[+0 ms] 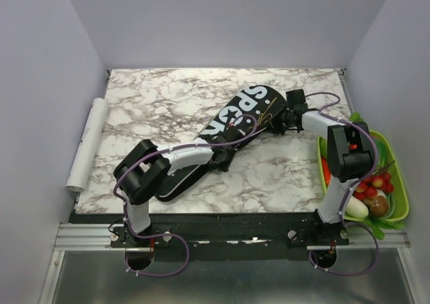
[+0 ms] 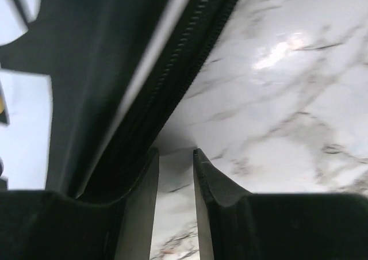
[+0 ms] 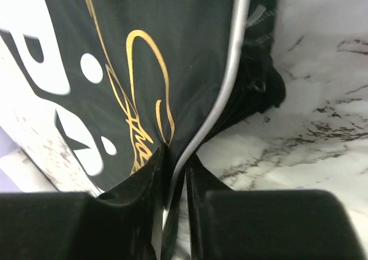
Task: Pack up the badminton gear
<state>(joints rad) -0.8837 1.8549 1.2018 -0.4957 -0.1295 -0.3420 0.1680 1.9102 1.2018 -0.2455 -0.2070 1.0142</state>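
Bag, long, black fabric, racket-shaped, white SPORT lettering (image 1: 232,116): lies diagonally mid-way across the marble table (image 1: 168,102), its near-left end close to the front edge.
Right end effector (image 3: 175,153): clamped on the bag's grey piped rim at its wide end.
Left end effector (image 2: 175,153): fingers narrowly apart, nothing between them, just beside the zip line on the bag's near side.
Rackets: none visible on the marble. You may judge them stowed, though the interior is hidden.
Remaining, likely: zipping shut.
Room: bare marble far-left and near-right. A white roll (image 1: 86,142) bounds the left edge, and a green basket (image 1: 403,186) of produce bounds the right.
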